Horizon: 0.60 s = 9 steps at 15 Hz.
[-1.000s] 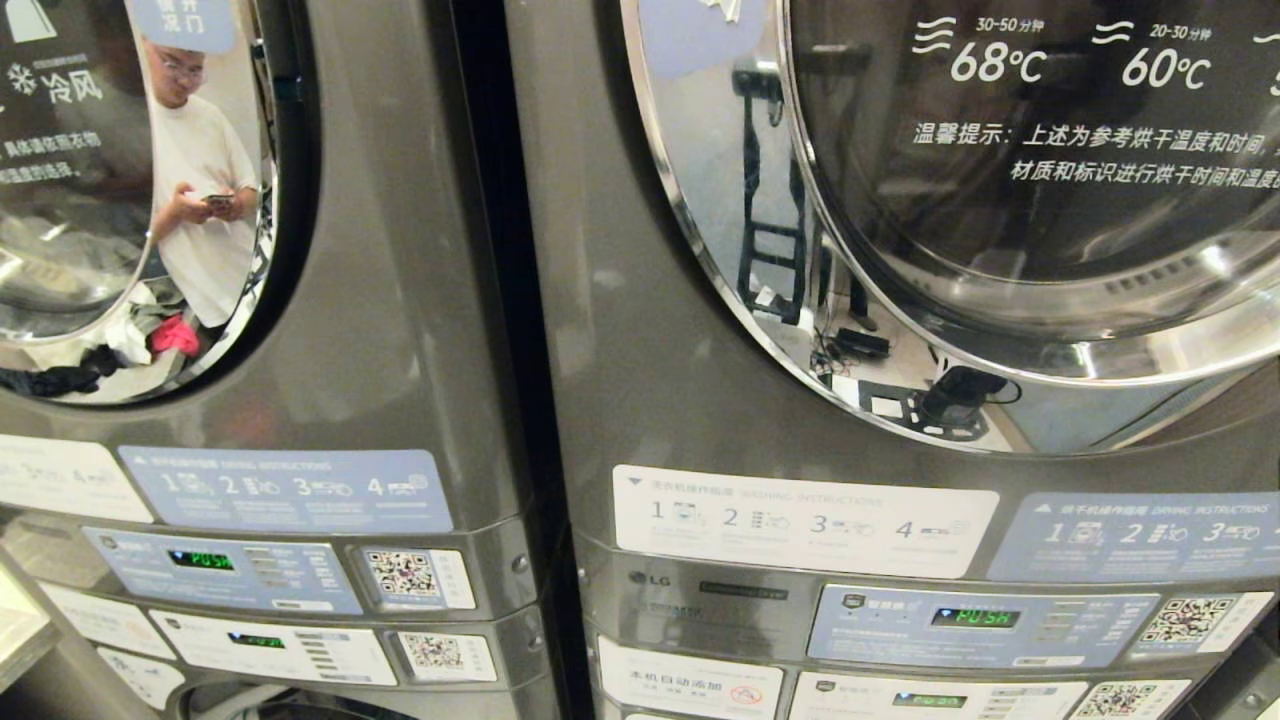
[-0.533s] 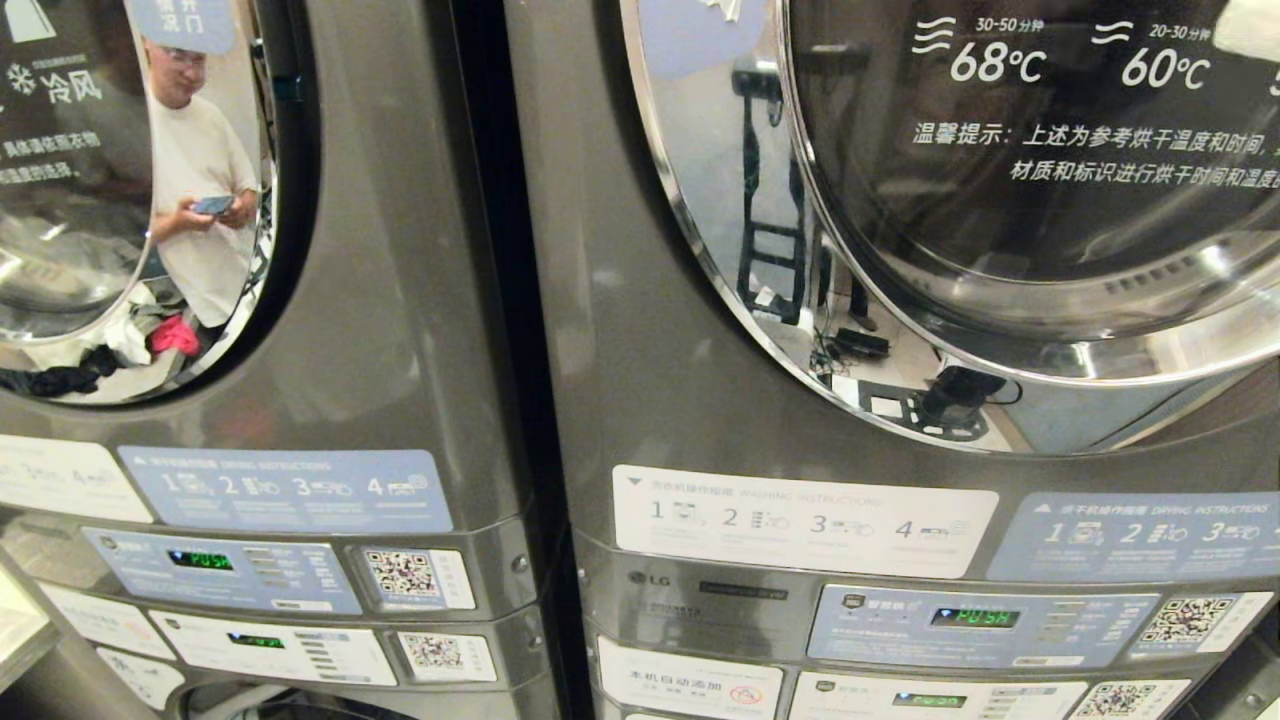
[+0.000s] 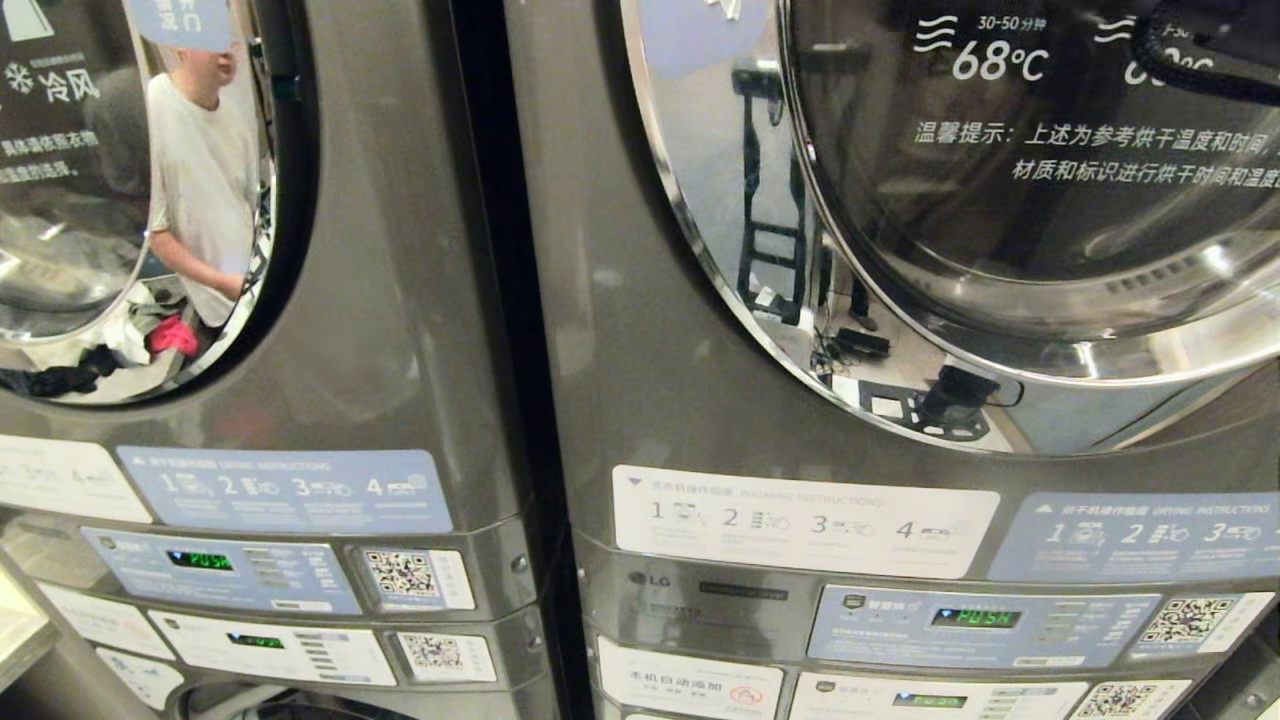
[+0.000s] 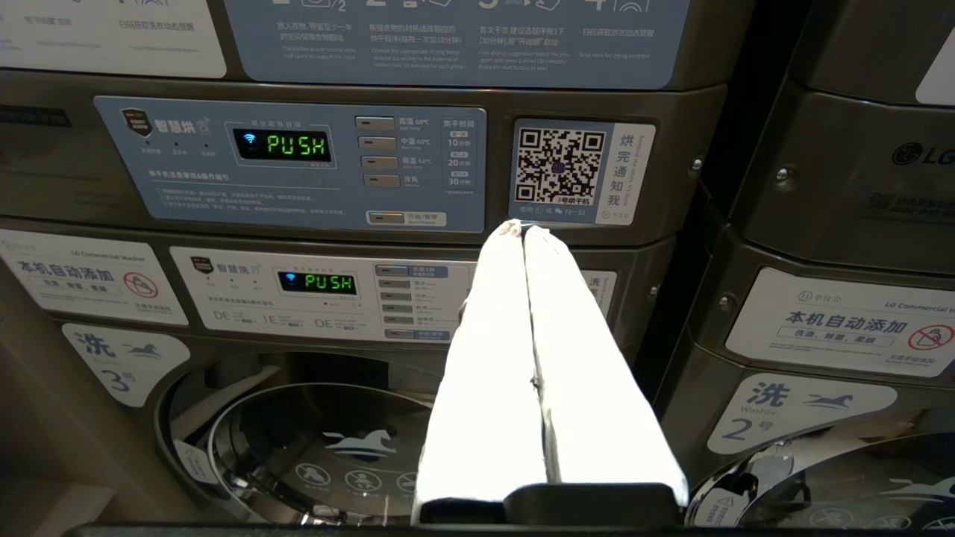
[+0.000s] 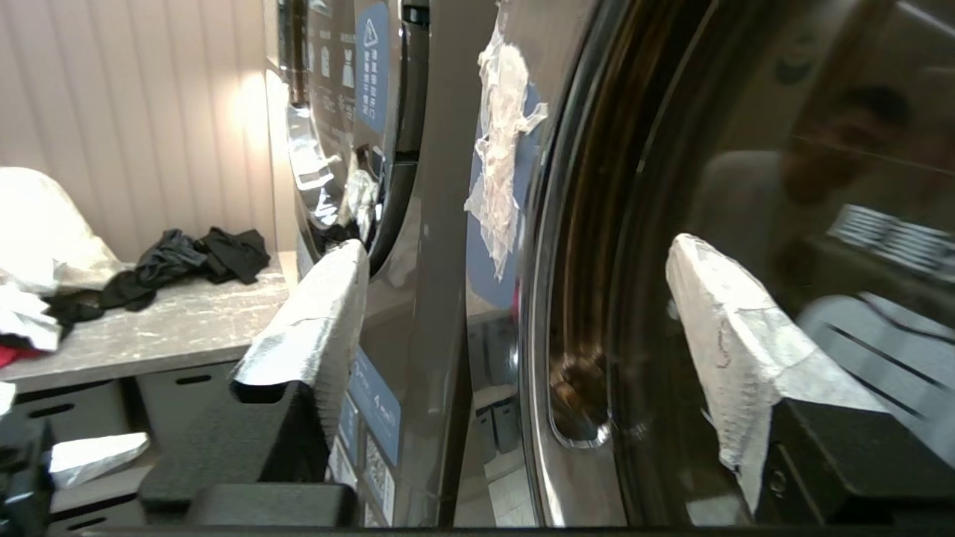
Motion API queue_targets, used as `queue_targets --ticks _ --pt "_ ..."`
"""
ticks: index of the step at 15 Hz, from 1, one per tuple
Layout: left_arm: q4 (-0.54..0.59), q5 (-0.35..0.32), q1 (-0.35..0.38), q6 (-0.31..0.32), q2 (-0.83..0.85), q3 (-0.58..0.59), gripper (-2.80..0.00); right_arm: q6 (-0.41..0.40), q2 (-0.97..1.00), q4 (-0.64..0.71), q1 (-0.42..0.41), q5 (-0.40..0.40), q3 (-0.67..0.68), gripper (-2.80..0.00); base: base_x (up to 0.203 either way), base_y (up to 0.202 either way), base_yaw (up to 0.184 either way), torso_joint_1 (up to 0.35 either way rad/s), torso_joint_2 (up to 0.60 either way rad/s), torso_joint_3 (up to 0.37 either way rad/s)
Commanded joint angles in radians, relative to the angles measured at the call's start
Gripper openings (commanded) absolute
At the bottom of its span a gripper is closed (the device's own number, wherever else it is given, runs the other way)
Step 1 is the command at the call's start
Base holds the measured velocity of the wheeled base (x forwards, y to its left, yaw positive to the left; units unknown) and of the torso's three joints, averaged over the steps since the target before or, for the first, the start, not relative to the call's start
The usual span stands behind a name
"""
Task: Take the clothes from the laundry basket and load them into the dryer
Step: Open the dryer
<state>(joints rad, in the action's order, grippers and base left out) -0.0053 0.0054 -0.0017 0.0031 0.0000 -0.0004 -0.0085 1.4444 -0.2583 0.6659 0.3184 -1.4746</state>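
In front of you, filling the right of the head view, the dryer [image 3: 700,330] is standing with its chrome-rimmed round glass door [image 3: 1030,190] closed, white temperature text showing across the glass. Up against that door, your right gripper [image 5: 515,298] is hovering with its two white-wrapped fingers [image 5: 317,313] spread wide apart and nothing between them; in the head view only a dark piece of that arm [image 3: 1200,50] is poking in at the door's upper right. To the left of the dryer, a like grey stack [image 3: 330,300] is standing just beside it, and in its round door a person in a white shirt [image 3: 205,170] is being reflected. Beyond that stack, seen from the right wrist, black clothes [image 5: 171,265] are lying loose on a grey counter [image 5: 149,328], well apart from the dryer. Below the dryer's level, your left gripper [image 4: 522,230] is pointing at the control panels [image 4: 298,164] of the left stack, its white fingers pressed together and holding nothing. You are not seeing the laundry basket in any view.
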Motion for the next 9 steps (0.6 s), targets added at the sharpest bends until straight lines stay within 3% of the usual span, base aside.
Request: queue_targets --ticks 1,9 --pt "0.001 0.001 0.0 0.0 0.0 0.0 -2.8 -0.006 0.067 -0.003 0.041 -0.022 -0.037 0.0 0.0 0.0 0.0 0.0 0.0 0.0" --pt "0.001 0.001 0.0 0.0 0.0 0.0 -2.8 -0.005 0.166 0.001 0.106 -0.101 -0.119 0.0 0.0 0.0 0.0 0.0 0.0 0.0"
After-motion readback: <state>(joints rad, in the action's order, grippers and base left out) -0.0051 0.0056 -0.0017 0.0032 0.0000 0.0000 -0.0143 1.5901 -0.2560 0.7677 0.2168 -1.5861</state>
